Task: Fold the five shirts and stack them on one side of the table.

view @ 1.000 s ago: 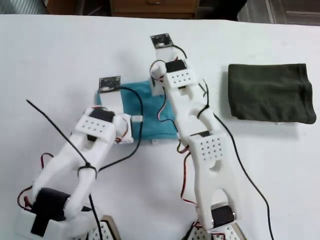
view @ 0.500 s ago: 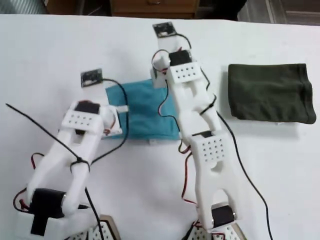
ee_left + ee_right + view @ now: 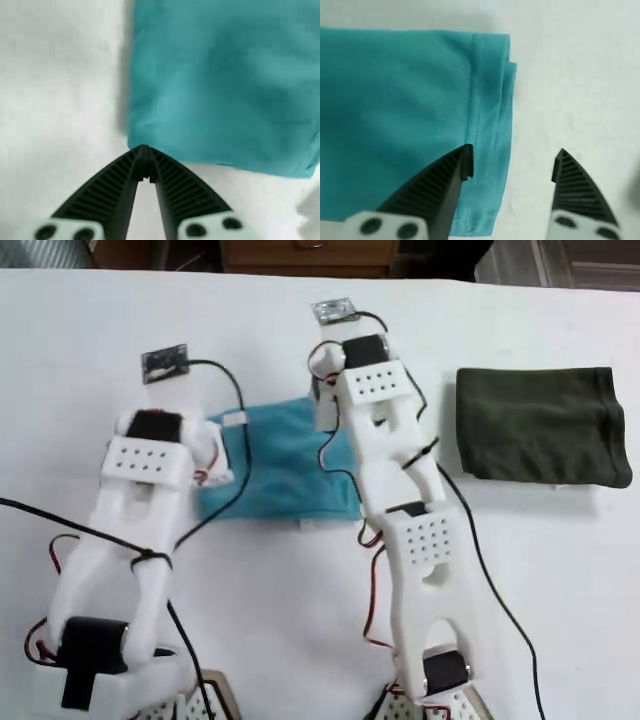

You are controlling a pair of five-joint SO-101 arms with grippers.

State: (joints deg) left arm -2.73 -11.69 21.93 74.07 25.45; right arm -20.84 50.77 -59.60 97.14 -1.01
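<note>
Left hand [image 3: 144,152] now beside teal shirt [image 3: 225,85]

Both arms [image 3: 400,490] extend forward side by side; the left gripper [image 3: 144,165] has its fingers [image 3: 110,192] pressed together, the right gripper [image 3: 515,162] spread apart.

White perforated arms [image 3: 420,540], black and red cables [image 3: 484,575]

teal shirt [image 3: 280,465]: folded into a flat rectangle, layered hems at one end, lying at centre frame.
dark green shirt [image 3: 540,425]: folded thicker, lying flat at centre right, apart from the teal one.
</note>
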